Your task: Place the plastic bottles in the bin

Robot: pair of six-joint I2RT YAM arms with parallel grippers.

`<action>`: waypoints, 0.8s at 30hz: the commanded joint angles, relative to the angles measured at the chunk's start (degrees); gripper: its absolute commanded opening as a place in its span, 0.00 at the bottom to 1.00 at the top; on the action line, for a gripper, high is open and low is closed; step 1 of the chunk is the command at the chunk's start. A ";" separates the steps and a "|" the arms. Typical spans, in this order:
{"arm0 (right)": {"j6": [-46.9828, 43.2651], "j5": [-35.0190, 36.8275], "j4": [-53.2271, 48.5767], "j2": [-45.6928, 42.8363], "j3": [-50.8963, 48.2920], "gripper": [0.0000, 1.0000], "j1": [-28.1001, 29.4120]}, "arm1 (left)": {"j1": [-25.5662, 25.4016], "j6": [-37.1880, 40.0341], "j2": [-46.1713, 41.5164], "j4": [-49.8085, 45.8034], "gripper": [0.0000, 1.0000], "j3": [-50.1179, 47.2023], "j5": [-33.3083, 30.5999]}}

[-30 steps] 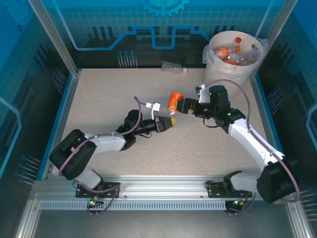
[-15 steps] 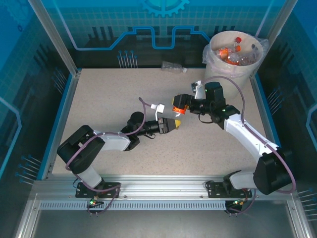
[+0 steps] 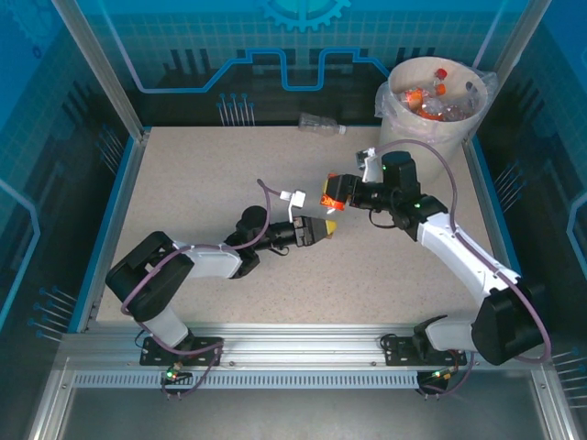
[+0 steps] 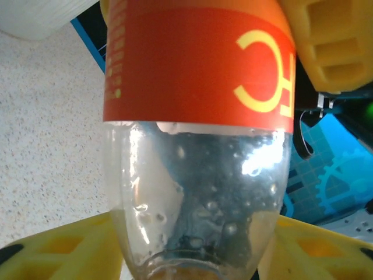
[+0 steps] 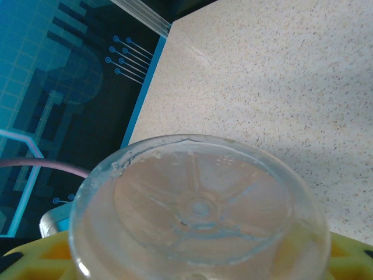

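Orange is the label colour of the one bottle in hand: this orange-labelled bottle point(image 3: 326, 202) is recorded over the middle of the speckled table point(image 3: 183, 183), between the two grippers. The right gripper point(image 3: 335, 193) is closed on it. In the right wrist view the bottle's ribbed clear base point(image 5: 198, 216) is seen face-on, with yellow fingertips point(image 5: 29, 262) set against its sides at the lower corners.

The left gripper point(image 3: 322, 228) is placed just beside the bottle in the overhead view. In the left wrist view the bottle's clear, narrowing shoulder point(image 4: 198, 192) is seen between the left fingers point(image 4: 58, 251), whose edges meet its outline. Whether they are clamped on it or merely flank it cannot be told. One of the right gripper's yellow fingers point(image 4: 332, 46) is noted against the label's upper right. Droplets are seen on the clear wall.

The bin point(image 3: 396, 124) is stood at the far right corner of the table, well apart from both grippers. Several bottles point(image 3: 424, 97) with red and orange labels are lying in it. One clear bottle point(image 3: 321, 124) is found lying on its side at the table's far edge, left of the bin.
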 commanded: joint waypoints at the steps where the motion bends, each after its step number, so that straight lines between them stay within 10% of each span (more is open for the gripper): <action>1: -3.09 2.71 -0.72 -2.64 1.22 0.49 -0.64 | -0.24 1.38 -2.10 -2.21 0.73 1.20 -1.90; 7: -10.48 8.57 -7.04 -2.65 13.79 0.45 -9.24 | -0.22 7.46 -11.55 -13.79 0.98 0.25 -9.37; 24: -15.83 33.33 -4.40 18.16 50.19 0.43 -24.78 | -0.24 19.10 -29.08 -40.80 0.99 -2.21 -24.90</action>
